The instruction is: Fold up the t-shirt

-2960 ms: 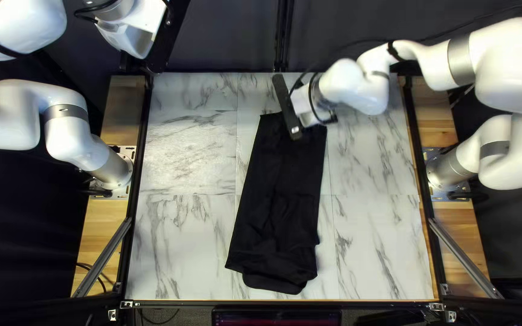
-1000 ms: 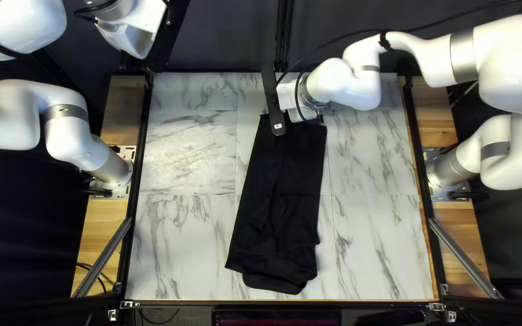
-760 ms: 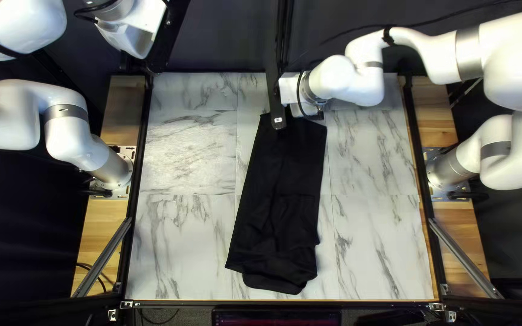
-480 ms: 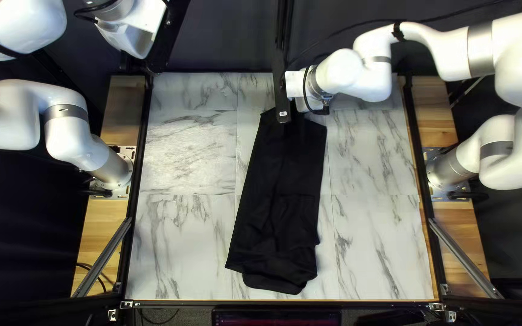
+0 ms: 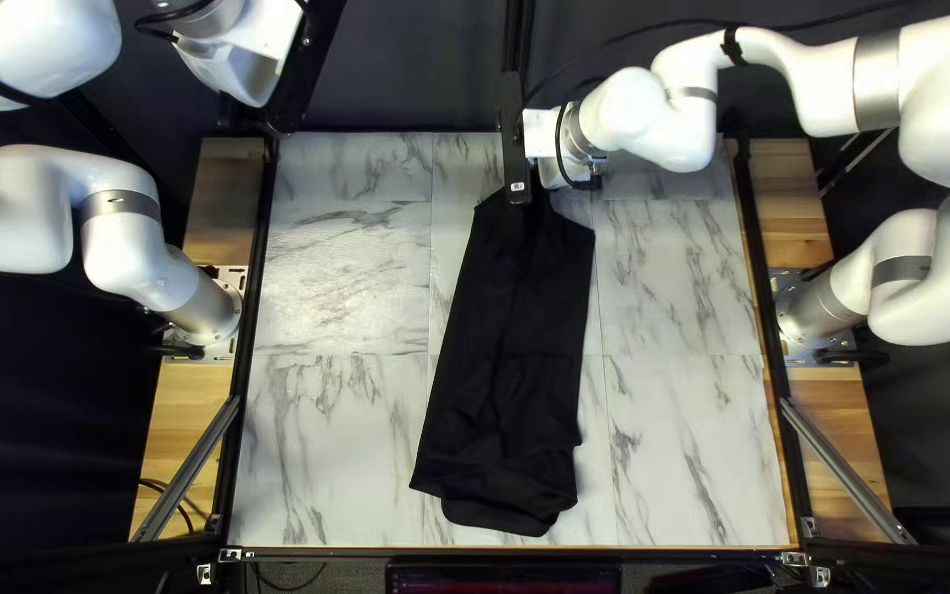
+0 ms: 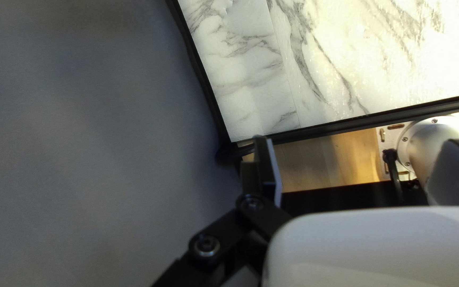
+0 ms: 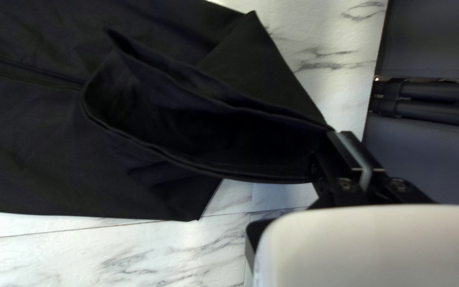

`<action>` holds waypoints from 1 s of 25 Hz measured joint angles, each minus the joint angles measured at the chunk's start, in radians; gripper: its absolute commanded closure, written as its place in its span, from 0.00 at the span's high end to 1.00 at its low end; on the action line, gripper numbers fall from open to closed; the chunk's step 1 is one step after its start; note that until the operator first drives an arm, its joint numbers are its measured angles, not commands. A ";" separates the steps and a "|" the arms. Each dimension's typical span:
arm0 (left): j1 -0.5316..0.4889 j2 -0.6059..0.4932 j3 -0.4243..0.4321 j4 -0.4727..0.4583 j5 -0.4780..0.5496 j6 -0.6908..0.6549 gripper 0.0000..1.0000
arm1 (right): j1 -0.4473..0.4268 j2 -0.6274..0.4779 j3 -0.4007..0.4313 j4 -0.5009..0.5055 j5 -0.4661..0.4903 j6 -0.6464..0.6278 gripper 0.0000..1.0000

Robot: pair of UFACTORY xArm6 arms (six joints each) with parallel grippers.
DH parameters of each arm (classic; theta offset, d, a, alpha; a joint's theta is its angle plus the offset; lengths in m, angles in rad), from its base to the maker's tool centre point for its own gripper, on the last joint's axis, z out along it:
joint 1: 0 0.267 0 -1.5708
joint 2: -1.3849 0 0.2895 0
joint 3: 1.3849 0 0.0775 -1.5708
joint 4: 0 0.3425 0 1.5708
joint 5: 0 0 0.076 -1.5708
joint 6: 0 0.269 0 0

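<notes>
My right hand (image 5: 516, 165) is closed on the black t-shirt (image 5: 508, 319), pinching its edge at the desk's far side; the right wrist view shows the cloth lifted there into a gaping fold. From my grip the shirt runs down the middle of the marble-patterned desk (image 5: 332, 440) toward the near edge, where its layers end in an uneven bunch. Well apart, near the far left corner, I have my left hand (image 5: 305, 66) raised, its fingers (image 6: 273, 167) spread wide.
</notes>
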 measured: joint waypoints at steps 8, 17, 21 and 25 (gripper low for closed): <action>0.000 0.000 0.000 0.000 0.000 0.000 1.00 | 0.062 0.010 0.063 -0.062 -0.051 0.081 0.00; 0.000 0.000 0.000 0.000 0.000 0.000 1.00 | 0.078 0.036 0.068 -0.023 -0.071 0.036 1.00; 0.000 0.000 0.000 0.000 0.000 0.000 1.00 | 0.097 0.073 0.016 -0.005 -0.049 0.026 1.00; 0.000 0.000 0.000 0.000 0.000 0.000 1.00 | 0.114 0.115 -0.028 -0.009 -0.036 0.036 1.00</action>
